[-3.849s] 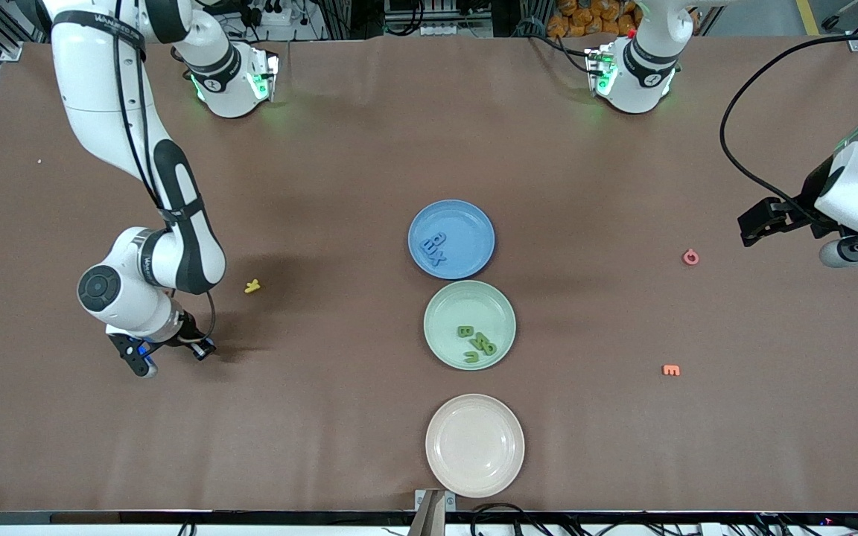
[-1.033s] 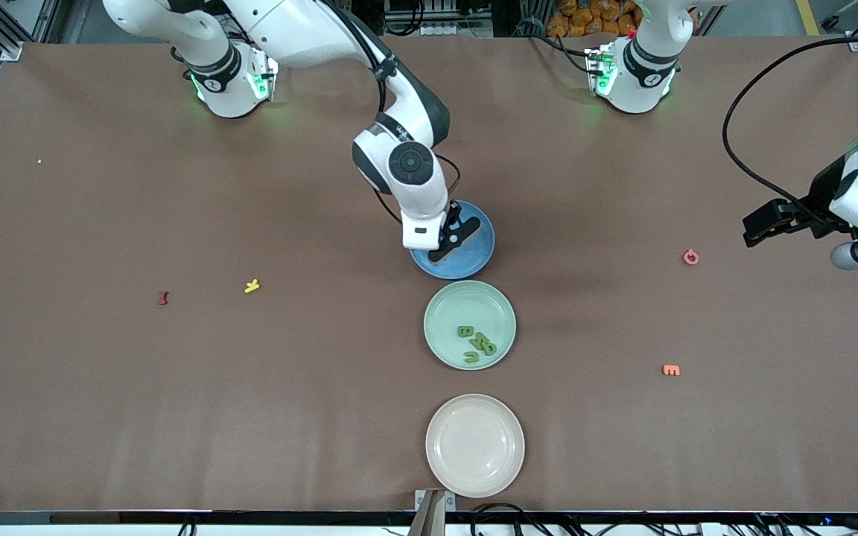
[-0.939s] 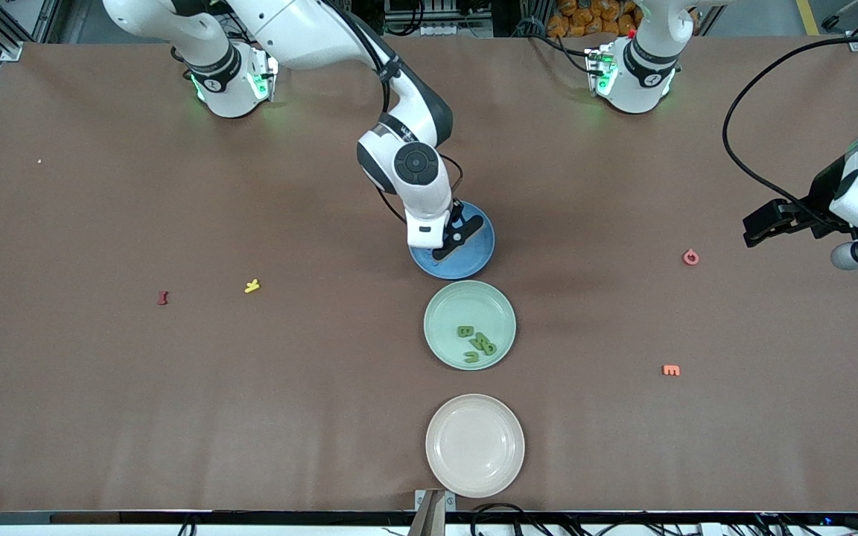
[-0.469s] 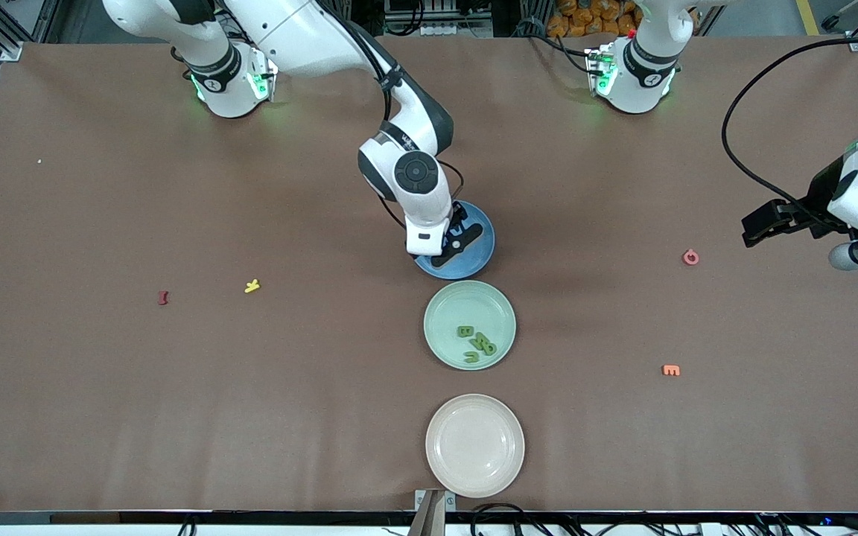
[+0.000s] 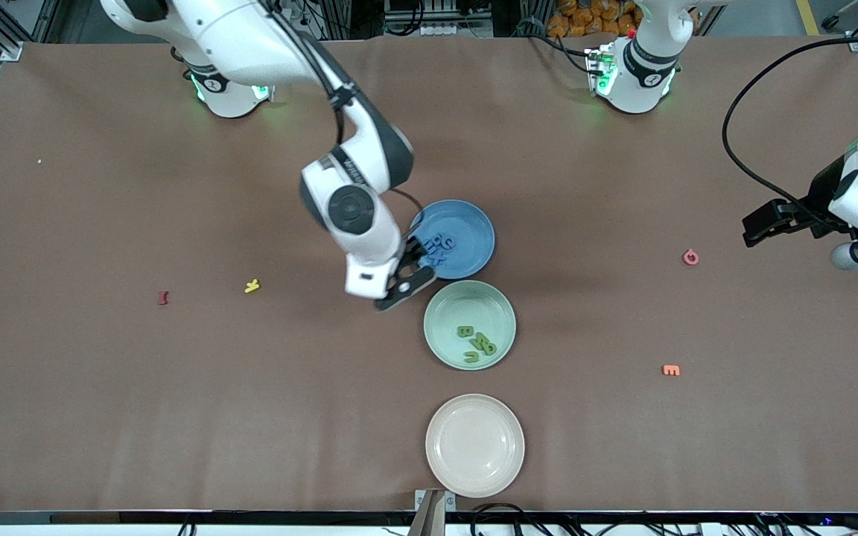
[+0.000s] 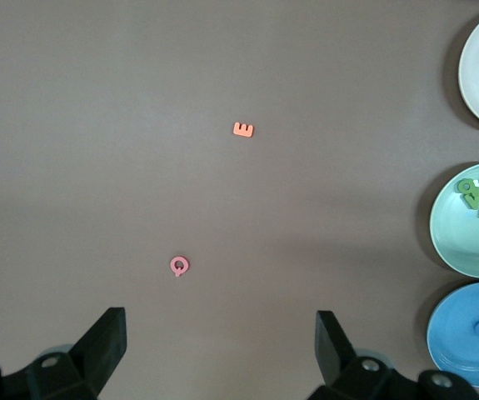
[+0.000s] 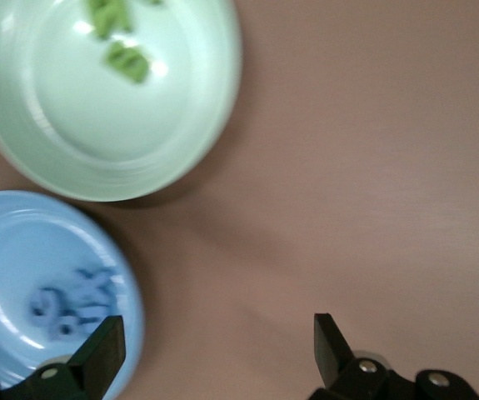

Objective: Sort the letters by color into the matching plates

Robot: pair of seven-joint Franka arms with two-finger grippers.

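- Nearest the front camera, the beige-pink plate [image 5: 475, 445] lies on the brown papered desk [image 5: 176, 409]: round, smooth, rimmed, with nothing on it.
- Next up the row, the mint green plate [image 5: 470, 324] is the same round rimmed shape. The green letters [image 5: 477, 342] sit bunched in its nearer part, chunky and matte, tilted every which way, so they share no single long axis.
- An orange letter E [image 5: 671, 370] lies flat on the desk toward the left arm's end, well apart from the plates.
- The right hand [image 5: 404, 286] is over bare desk just beside the edges of the green and blue plates, its fingers spread wide and holding nothing.
- A yellow letter [image 5: 252, 285] and a dark red letter [image 5: 163, 298] lie toward the right arm's end, near each other, well clear of the plates.
- The blue plate [image 5: 452, 239] is the farthest of the three, almost touching the green one. The blue letters [image 5: 436, 249] are clustered in the part of it toward the right arm; their individual headings cannot be told.
- A pink ring-shaped letter [image 5: 690, 257] lies toward the left arm's end.
- The left hand [image 5: 760, 222] waits above the desk at that end, its fingers wide apart and empty.
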